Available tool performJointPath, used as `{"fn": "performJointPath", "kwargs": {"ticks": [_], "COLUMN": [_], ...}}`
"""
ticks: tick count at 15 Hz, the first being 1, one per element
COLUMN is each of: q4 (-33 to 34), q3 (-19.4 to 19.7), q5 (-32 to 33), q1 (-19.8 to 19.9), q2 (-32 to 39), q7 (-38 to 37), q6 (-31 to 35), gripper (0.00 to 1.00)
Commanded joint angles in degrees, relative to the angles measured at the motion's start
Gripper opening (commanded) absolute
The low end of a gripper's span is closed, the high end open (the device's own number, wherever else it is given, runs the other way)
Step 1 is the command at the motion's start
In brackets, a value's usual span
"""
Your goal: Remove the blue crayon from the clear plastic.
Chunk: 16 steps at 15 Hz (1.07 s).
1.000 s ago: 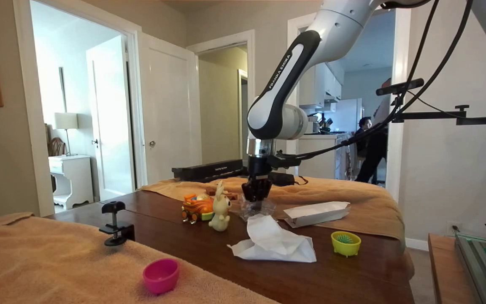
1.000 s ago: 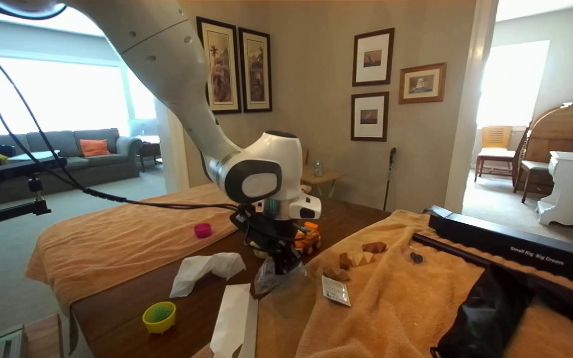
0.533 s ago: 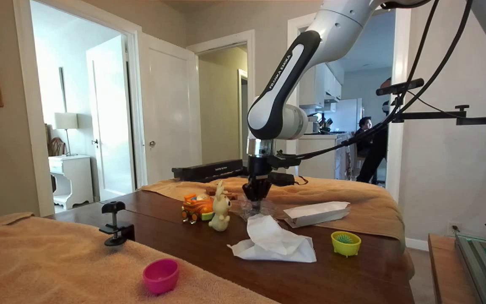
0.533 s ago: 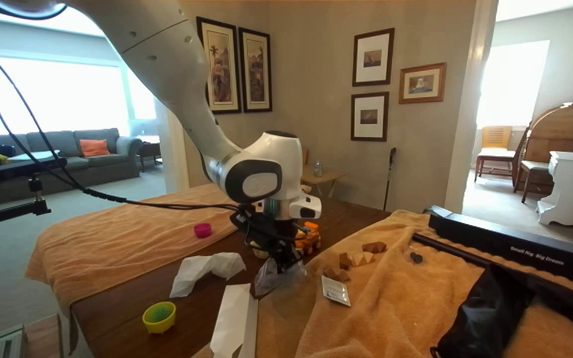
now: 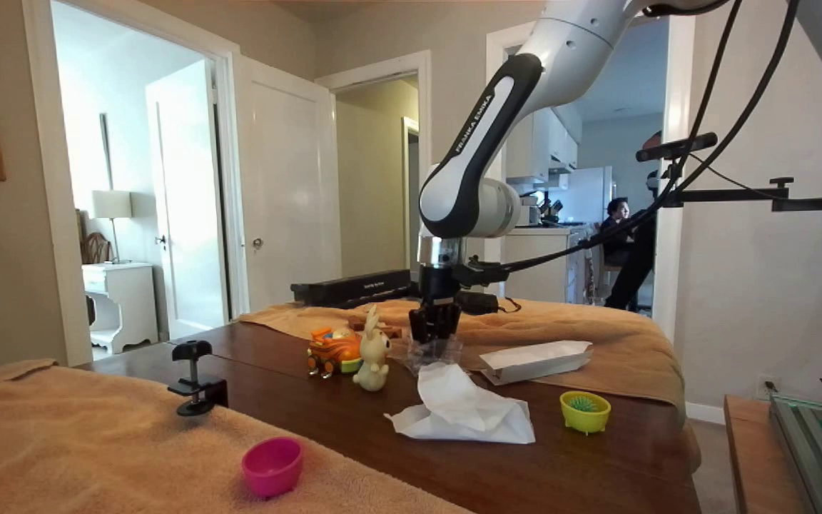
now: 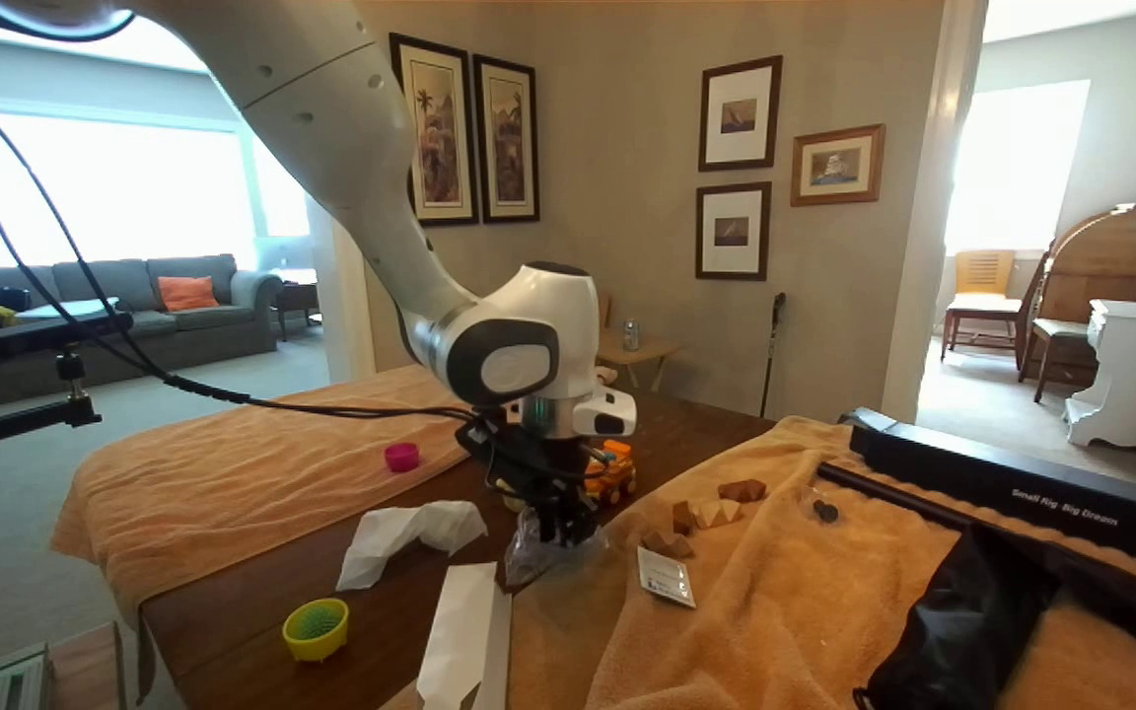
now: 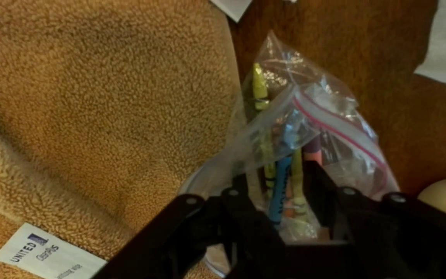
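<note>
A clear zip bag (image 7: 339,97) with a pink seal line holds several crayons. The blue crayon (image 7: 280,190) lies at the bag's mouth among yellow crayons, its upper end under the plastic. My gripper (image 7: 277,174) is open, its two fingers inside the bag's mouth on either side of the blue crayon, which lies free between them. In both exterior views the gripper (image 5: 434,335) (image 6: 565,532) points down into the bag (image 5: 447,351) (image 6: 527,557). The crayons cannot be made out there.
A white rabbit toy (image 5: 372,357) and an orange toy truck (image 5: 332,351) stand close beside the bag. A crumpled white paper (image 5: 464,410) and a white box (image 5: 536,359) lie near. A wipe packet (image 6: 665,576) and wooden pieces (image 6: 716,513) lie on the orange towel (image 6: 785,592).
The fingers closed together about half a second ago and are spread apart again now. The gripper has stayed in place and the plastic around it has shifted a little.
</note>
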<state>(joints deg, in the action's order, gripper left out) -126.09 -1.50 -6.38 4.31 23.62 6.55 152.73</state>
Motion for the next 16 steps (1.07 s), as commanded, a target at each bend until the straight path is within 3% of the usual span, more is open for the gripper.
{"fn": "performJointPath", "kwargs": {"ticks": [1,5,12,15,16], "q4": [0.5,0.6,0.7,0.7,0.8], "q3": [0.6,0.6,0.9,1.0,1.0], "q5": [1.6,1.6,1.9,2.0,2.0], "q1": [-0.6,-0.6,-0.6,-0.6,-0.7], "q2": [0.5,0.7,1.2,1.4,1.4], "q7": [-0.5,-0.5,-0.7,-0.7,-0.8], "q6": [-0.7,-0.7,-0.7,-0.7,-0.8], "gripper": [0.76,1.0,0.8,0.85,0.81]}}
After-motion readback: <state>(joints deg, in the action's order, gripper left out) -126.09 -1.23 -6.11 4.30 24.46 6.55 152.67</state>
